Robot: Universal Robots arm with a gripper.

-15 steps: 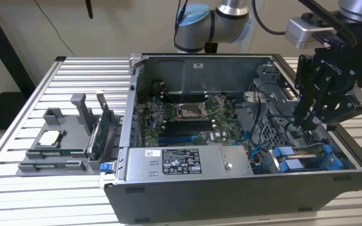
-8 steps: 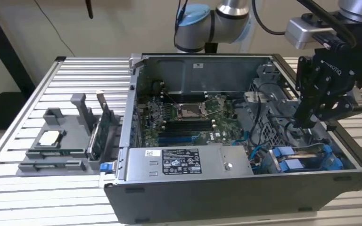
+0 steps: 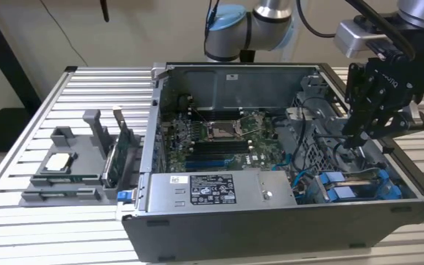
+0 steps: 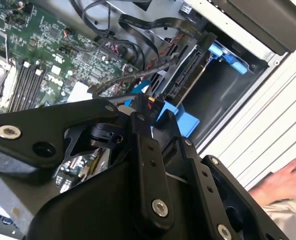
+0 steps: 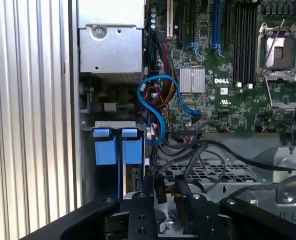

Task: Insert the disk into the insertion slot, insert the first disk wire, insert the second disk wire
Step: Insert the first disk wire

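Gripper [image 5: 167,189] pinched narrow on a black wire plug [image 4: 150,104], just beside the disk [image 4: 183,121] seated in the insertion slot [image 5: 115,124]. I would square plug to socket, then press gently.

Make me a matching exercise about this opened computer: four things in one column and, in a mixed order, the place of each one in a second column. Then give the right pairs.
Things
1. power-supply box
2. processor socket
3. grey parts holder
4. gripper

Places
A. on the slatted table, outside the case
B. over the drive cage, on the exterior view's right
C. along the case wall nearest the exterior camera
D. in the middle of the motherboard

Pairs: 1-C, 2-D, 3-A, 4-B
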